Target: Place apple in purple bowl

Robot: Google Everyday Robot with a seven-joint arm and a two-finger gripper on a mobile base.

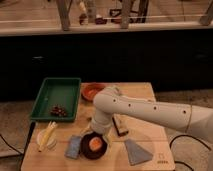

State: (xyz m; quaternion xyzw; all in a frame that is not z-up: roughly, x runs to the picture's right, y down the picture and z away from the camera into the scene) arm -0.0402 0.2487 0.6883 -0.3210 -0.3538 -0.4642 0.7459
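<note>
From where I stand, the white arm [150,112] reaches in from the right, bends at a thick elbow over the middle of the wooden table [150,92], and drops down toward the front edge. The gripper [96,134] hangs at the end of it, right at the back rim of the purple bowl [84,150], low over the apple [96,144]. It is open and not gripping the fruit.

The apple sits inside the purple bowl, orange-red against the dark inside. The bowl is near the front of the table, a little left of centre. Just to its left lies a blue-grey cloth [73,146], touching or nearly touching the bowl. To its right lies a grey triangular piece [136,151]. Behind the bowl and slightly right, a small dark brown block [120,126] rests beside the arm.

Farther back an orange-red bowl [91,91] is partly covered by the elbow. The green tray [57,97] takes the back left corner, with a dark grape cluster [58,110] in its near end. In front of the tray, at the left edge, lie yellow banana-like pieces [46,136]
</note>
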